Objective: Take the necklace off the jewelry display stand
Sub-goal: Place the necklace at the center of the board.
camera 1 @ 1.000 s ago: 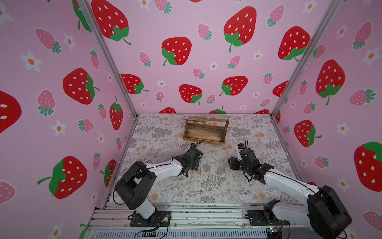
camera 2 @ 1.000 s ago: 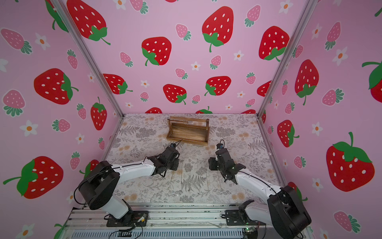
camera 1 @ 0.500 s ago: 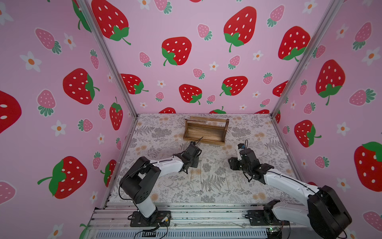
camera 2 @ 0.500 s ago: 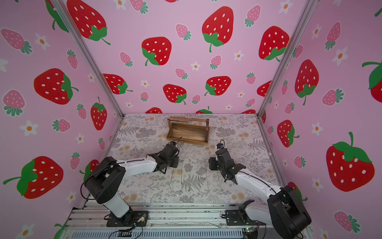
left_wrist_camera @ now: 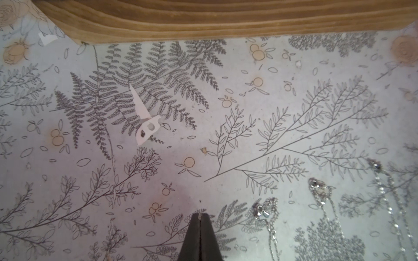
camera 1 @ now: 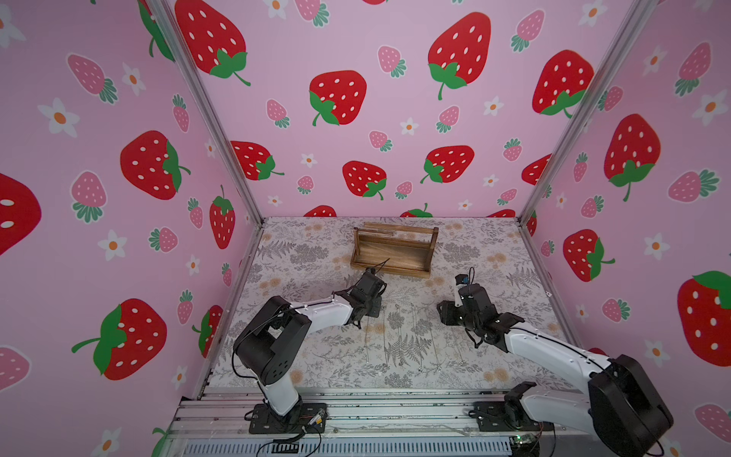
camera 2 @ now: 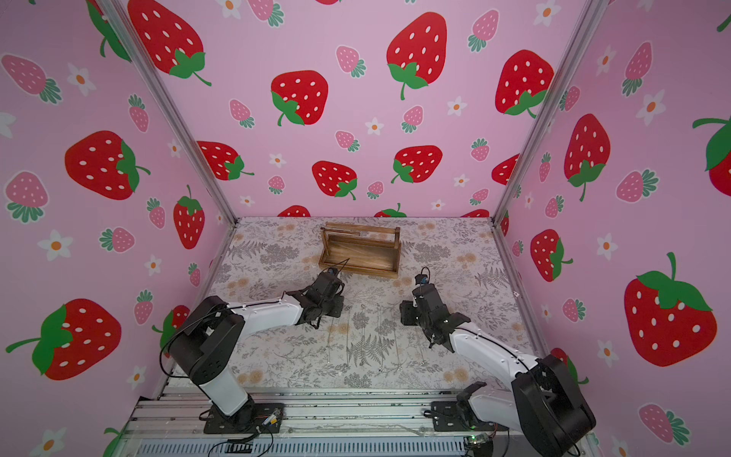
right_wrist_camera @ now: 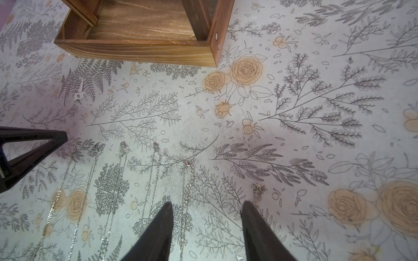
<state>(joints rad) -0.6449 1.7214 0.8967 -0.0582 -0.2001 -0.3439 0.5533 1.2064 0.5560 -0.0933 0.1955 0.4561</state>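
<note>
Floral tabletop, jewelry display stand near back edge

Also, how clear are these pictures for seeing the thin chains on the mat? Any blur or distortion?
Right wrist view: the chains are sharp and catch light, though the picture's edges stretch. Left wrist view: the wooden stand is close and soft; chains glint. Both top views: even light, wide-lens bending, and the chains are only faint lines on the patterned mat.
</note>
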